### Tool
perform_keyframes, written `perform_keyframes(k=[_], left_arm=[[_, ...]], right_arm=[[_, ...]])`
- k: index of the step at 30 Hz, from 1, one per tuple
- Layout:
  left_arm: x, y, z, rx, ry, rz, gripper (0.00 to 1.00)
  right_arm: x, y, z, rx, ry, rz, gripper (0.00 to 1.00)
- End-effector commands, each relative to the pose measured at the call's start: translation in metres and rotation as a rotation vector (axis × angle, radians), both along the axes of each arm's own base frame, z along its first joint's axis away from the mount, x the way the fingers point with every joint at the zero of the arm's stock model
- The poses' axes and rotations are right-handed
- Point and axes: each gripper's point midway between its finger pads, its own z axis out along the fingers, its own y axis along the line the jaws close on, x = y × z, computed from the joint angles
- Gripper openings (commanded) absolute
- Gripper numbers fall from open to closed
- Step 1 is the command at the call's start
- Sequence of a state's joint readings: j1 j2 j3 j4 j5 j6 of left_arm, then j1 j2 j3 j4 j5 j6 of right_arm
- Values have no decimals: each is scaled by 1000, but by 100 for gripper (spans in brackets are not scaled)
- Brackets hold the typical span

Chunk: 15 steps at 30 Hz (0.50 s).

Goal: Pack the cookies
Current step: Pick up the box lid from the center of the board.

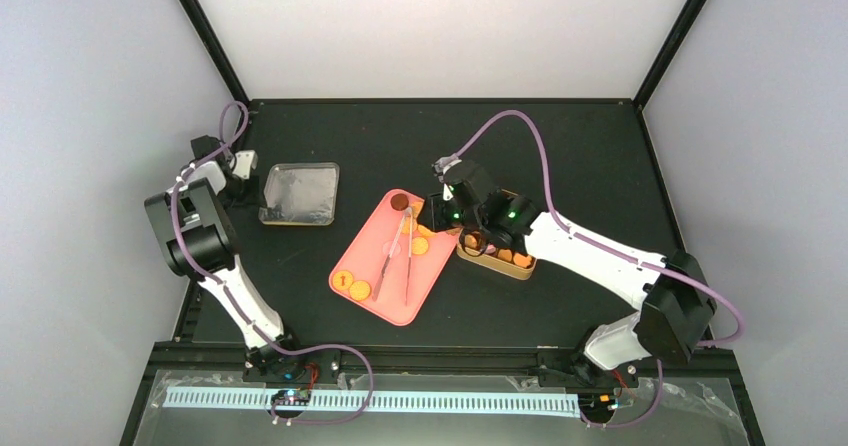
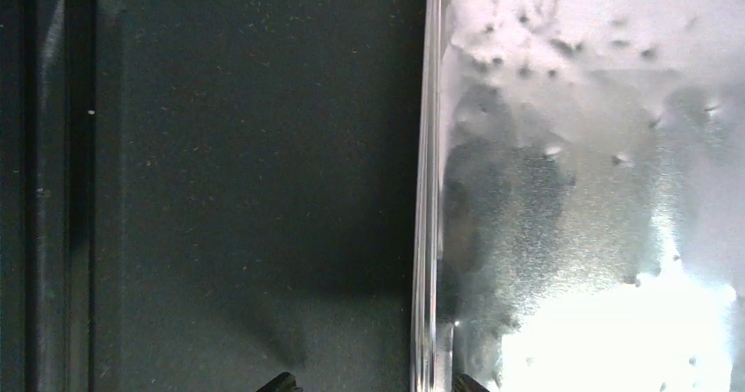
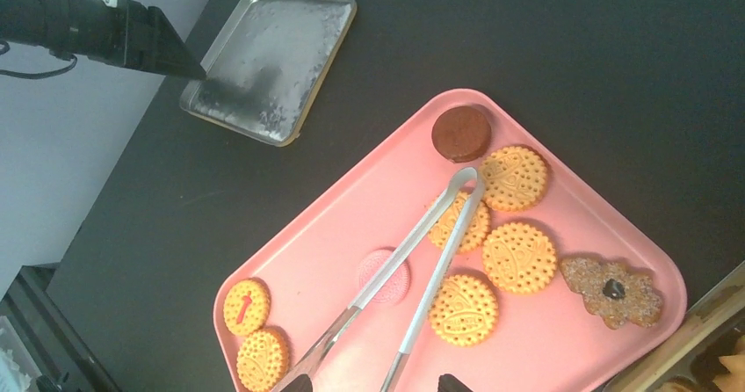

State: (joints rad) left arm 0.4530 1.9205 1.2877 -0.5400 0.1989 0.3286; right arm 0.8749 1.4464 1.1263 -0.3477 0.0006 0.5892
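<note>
The left pincer spread over the dimpled metal lid, right pincer spread near embossed round cookies

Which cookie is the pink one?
The round pink cookie under the tongs. The other cookies are orange, dark brown or speckled brown.

A lab test cell — black-framed white walls enclosing a black table.
</note>
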Motion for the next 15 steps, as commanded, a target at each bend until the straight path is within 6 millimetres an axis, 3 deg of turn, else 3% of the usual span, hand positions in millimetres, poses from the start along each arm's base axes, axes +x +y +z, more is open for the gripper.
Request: perform_keyframes(k=[1, 7, 15], left_arm=[[5, -7, -4, -61, 5, -45, 46], [-2, -18, -16, -118, 43, -84, 41], [-17, -33, -19, -171, 70, -120, 19]], right_arm=[[-2, -8, 15, 4, -22, -24, 37], [0, -22, 22, -30, -59, -65, 36], [8, -52, 21, -114, -80, -148, 35]])
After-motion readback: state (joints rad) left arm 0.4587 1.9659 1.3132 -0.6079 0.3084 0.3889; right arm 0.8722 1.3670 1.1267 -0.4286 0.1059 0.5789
